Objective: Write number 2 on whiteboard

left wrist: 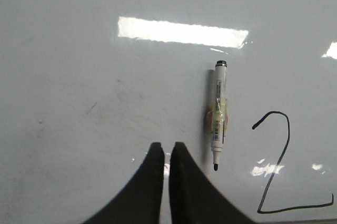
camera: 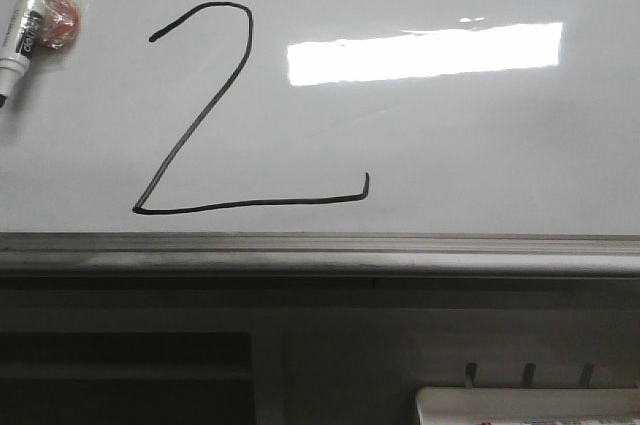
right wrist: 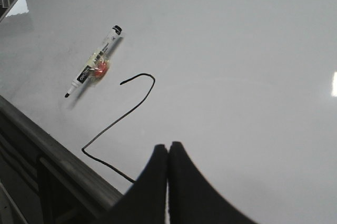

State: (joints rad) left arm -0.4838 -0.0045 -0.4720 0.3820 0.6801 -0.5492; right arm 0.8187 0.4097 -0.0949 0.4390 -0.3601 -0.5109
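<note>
The number 2 [camera: 250, 205] is drawn in thin black line on the whiteboard [camera: 450, 145], left of its middle. It also shows in the left wrist view [left wrist: 274, 176] and the right wrist view [right wrist: 118, 118]. A white marker [camera: 30, 5] with its black tip uncapped lies flat on the board at the far left, with an orange-red piece taped to it; it shows in both wrist views [left wrist: 218, 116] [right wrist: 95, 68]. My left gripper [left wrist: 167, 147] is slightly open and empty, beside the marker's tip. My right gripper [right wrist: 168, 146] is shut and empty, near the 2's base.
A grey metal rail [camera: 320, 250] runs along the board's near edge. Below it is a dark cabinet panel [camera: 120, 365], with a white tray-like object [camera: 530, 407] at the lower right. A bright rectangular light reflection [camera: 425, 52] lies right of the 2.
</note>
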